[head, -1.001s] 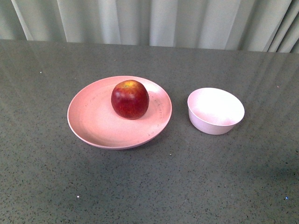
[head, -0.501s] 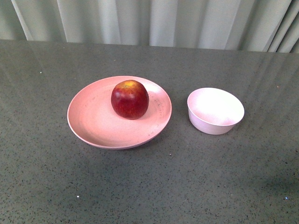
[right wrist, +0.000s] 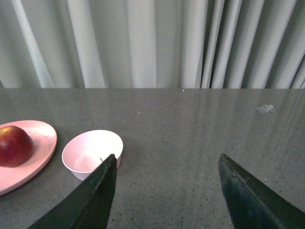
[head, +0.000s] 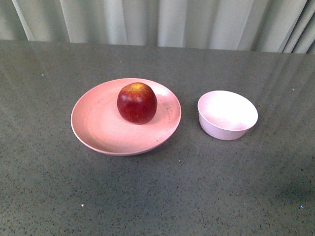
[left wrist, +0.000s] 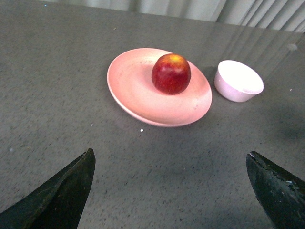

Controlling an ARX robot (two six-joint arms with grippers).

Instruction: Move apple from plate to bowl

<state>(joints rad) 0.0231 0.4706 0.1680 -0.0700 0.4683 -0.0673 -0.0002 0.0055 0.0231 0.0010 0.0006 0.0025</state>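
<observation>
The dark red apple [head: 137, 103] with a yellow-orange top sits on the wide pink plate [head: 93, 129], toward its back right. The small pale bowl [head: 227, 115] stands empty to the plate's right. Neither arm shows in the front view. In the left wrist view the apple [left wrist: 171, 73], plate [left wrist: 133, 86] and bowl [left wrist: 238, 80] lie well ahead of my open, empty left gripper [left wrist: 171, 155]. In the right wrist view my right gripper [right wrist: 167, 160] is open and empty over bare table; the bowl [right wrist: 91, 151] sits just beyond one fingertip, with the plate [right wrist: 40, 143] and apple [right wrist: 14, 146] at the frame's edge.
The grey speckled tabletop [head: 162, 196] spreads around the dishes. Pale pleated curtains [head: 162, 22] hang along the table's far edge.
The plate, apple and bowl sit slightly higher in the front view than before, a small camera shift. Nothing on the table has moved.
</observation>
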